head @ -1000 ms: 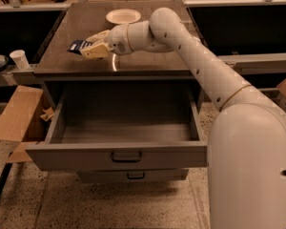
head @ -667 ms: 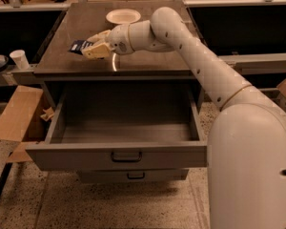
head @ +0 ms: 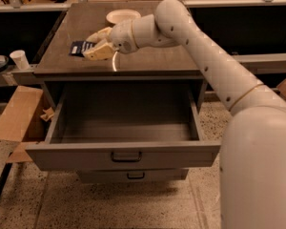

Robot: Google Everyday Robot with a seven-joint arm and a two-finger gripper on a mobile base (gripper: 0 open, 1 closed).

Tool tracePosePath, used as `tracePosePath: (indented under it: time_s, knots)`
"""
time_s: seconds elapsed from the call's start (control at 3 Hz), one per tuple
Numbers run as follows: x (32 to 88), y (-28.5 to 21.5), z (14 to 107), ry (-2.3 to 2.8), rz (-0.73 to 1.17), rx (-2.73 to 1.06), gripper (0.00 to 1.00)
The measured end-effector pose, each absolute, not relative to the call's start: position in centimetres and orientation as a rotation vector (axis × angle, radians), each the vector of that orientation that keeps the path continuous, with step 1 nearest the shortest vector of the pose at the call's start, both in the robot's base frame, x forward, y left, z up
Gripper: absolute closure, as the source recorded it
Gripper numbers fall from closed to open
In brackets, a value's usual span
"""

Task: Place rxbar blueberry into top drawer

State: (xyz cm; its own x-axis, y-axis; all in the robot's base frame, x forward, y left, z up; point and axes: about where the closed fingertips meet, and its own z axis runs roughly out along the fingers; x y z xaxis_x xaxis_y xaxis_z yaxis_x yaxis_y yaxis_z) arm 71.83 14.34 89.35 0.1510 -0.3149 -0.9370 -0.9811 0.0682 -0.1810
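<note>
Drawer [head: 124,128] stands open, its grey floor exposed. Tool [head: 91,46], above the bench [head: 152,61], is clamped on the dark, flat bar [head: 77,48].

— The gripper [head: 96,46], above the desk's [head: 150,63] left front, looks like smooth cream plastic, its fingers [head: 101,54] pinching the rxbar blueberry [head: 80,48].
— Dark wrapper, faint sheen. The desk top is glossy brown.
— The top drawer [head: 124,154]: matt grey metal. The floor [head: 86,204]: speckled stone. The cardboard [head: 16,118]: dull.
</note>
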Motion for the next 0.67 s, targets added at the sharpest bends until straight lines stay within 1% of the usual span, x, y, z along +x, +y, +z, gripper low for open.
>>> tracePosePath:
  time_s: [0.33,0.67]
  knots:
    - [66.9,11.6,86.9,1.392,0.834,-1.420,1.00]
    - [63.1,11.5,81.1,1.504,0.895,-1.425,1.00]
